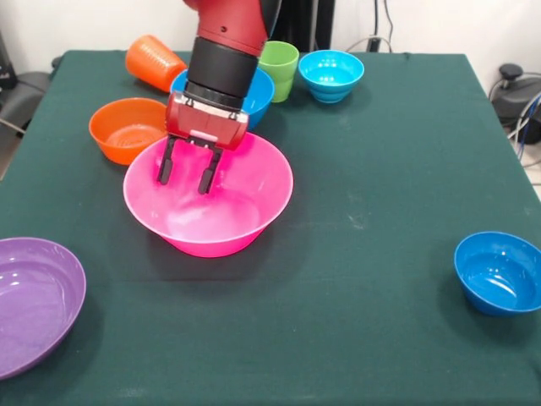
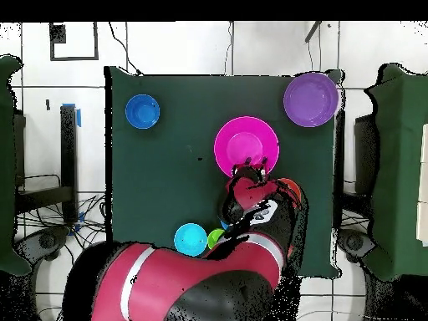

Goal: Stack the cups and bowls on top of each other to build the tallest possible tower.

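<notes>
Gripper (image 1: 186,176) hangs over the far rim of the huge pink bowl (image 1: 245,211), fingers (image 1: 166,166) spread apart and apparently empty. The bowl sits mid-worktop (image 1: 372,169); its hollow lies directly below and nearward of the fingers.

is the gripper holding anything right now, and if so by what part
Nothing is held. The gripper hangs open above the far side of the pink bowl, its jaws spread with only empty space between them, not closed on the rim.
</notes>
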